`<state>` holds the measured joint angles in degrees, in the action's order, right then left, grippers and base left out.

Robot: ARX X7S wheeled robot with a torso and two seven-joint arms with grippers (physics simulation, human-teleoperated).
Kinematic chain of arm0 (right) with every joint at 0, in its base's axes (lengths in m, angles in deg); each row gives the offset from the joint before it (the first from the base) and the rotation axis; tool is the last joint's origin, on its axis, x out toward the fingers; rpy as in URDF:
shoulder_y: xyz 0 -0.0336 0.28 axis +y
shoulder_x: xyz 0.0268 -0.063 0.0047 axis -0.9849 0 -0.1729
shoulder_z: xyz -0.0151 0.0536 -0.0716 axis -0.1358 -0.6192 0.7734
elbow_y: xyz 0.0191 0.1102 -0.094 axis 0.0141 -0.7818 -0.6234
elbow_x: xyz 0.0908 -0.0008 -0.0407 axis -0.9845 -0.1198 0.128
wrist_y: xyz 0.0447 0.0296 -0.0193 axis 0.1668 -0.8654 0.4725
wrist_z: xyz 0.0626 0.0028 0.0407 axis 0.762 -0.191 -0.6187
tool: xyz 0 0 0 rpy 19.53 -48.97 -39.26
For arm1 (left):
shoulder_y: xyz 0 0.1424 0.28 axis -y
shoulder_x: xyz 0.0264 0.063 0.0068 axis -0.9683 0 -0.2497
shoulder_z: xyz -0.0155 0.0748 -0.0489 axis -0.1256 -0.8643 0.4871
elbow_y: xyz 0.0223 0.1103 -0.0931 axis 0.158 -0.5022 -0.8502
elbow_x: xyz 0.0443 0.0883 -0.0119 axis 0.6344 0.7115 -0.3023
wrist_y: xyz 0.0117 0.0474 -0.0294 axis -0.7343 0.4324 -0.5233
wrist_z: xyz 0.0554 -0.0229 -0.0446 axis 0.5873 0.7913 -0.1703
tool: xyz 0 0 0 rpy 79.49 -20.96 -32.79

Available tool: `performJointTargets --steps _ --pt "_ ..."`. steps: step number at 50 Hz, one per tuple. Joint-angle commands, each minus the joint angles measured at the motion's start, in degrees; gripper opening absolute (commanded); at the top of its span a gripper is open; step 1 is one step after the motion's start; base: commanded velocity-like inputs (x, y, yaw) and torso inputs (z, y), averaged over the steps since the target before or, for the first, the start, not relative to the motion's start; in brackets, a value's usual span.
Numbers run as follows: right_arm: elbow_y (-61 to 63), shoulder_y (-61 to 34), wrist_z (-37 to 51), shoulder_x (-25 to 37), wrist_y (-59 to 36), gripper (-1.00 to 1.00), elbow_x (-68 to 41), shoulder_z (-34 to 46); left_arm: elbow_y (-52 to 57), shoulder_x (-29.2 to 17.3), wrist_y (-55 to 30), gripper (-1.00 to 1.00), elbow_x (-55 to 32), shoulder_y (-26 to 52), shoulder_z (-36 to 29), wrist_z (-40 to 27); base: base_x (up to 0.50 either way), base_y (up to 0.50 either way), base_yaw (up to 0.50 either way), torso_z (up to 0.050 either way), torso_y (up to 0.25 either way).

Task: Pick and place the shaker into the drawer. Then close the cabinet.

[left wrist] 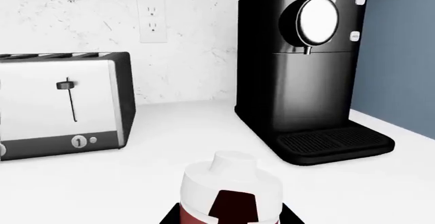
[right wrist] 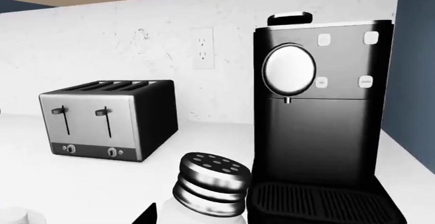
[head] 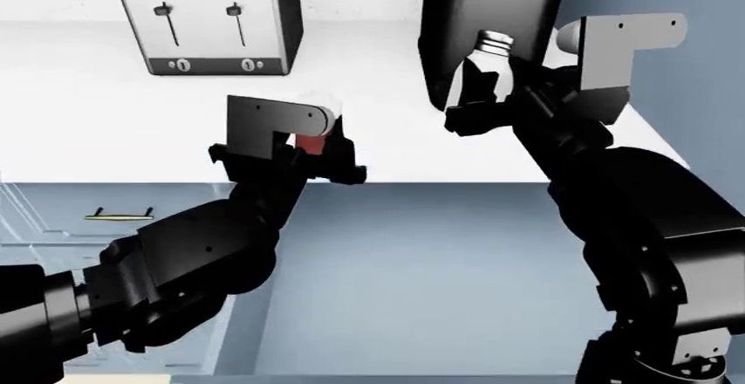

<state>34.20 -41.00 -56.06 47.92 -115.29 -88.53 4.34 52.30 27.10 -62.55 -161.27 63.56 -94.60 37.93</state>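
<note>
Left wrist view: the white-topped bottle with a red label sits between the left gripper's jaws; whether they are clamped cannot be told. Head view: right gripper (head: 501, 96) grasps the shaker (head: 489, 57) above the counter (head: 93, 96), beyond the open drawer (head: 420, 262). Right wrist view: silver cap tilted beside the coffee machine (right wrist: 319, 112); it should be lowered level into the drawer.

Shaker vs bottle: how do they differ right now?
The shaker is clear glass with a perforated silver cap; the bottle has a red label and a white top. The shaker sits at the right gripper beside the coffee machine; the bottle is at the left gripper, near the counter's front edge. Only the bottle stands upright.
</note>
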Motion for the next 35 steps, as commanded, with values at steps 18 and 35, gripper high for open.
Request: performJointTargets --steps 18,35 --pt "13.82 -12.27 -0.41 8.44 -17.02 -1.00 -0.48 8.91 10.96 -3.47 -8.01 -1.00 1.97 4.13 -5.21 6.83 0.01 0.00 0.00 0.001 0.001" --pt "20.78 -21.07 0.39 11.50 -27.44 -1.00 -2.45 4.70 1.49 3.65 -16.85 -1.00 -1.21 -1.07 -12.12 16.90 0.00 0.00 0.00 0.000 0.000"
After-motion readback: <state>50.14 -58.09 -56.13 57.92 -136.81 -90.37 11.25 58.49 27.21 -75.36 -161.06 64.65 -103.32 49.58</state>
